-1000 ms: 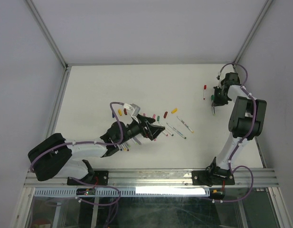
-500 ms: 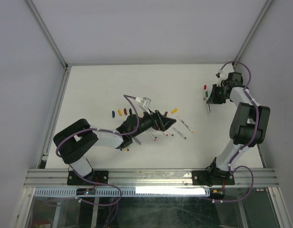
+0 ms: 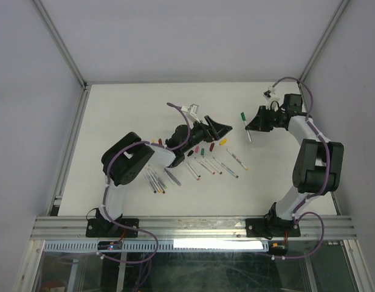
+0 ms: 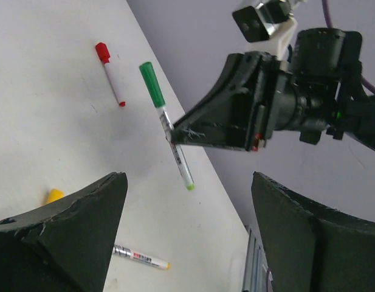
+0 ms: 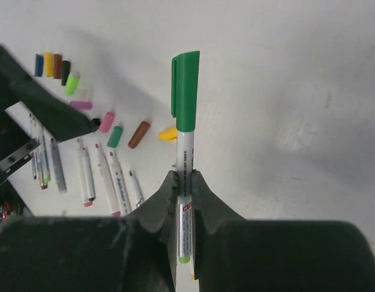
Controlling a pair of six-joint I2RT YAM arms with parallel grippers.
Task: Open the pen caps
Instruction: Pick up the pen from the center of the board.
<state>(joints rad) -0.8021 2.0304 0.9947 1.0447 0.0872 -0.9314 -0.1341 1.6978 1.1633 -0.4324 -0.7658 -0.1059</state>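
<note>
Over the far right part of the white table (image 3: 132, 103), the right claw (image 5: 184, 180) is pinching a thin grey-white pen (image 5: 186, 155) around its middle. The pen seems to be held up in the air, because its shadow lies off to one side. The green plastic cap (image 5: 185, 91) is on the end of the pen, and it sticks out past the right claw's fingers with nothing touching it.

The left claw (image 3: 222, 128) is just beside the pen, on its left. Its two fingers are spread wide apart and hold nothing. In the left wrist view the pen hangs right in front of the gap between those fingers. It runs on a slant, with the cap end pointing up and away and the bare tip pointing down. So the left claw is the free one near the cap, and I think it must go forward and up towards the cap end, so it can close on the cap and pull along the pen.

Down on the table lie loose little caps (image 5: 138, 134) in many colours and some bare pens (image 5: 117, 182). A red-capped pen (image 4: 109, 73) lies farther off.
</note>
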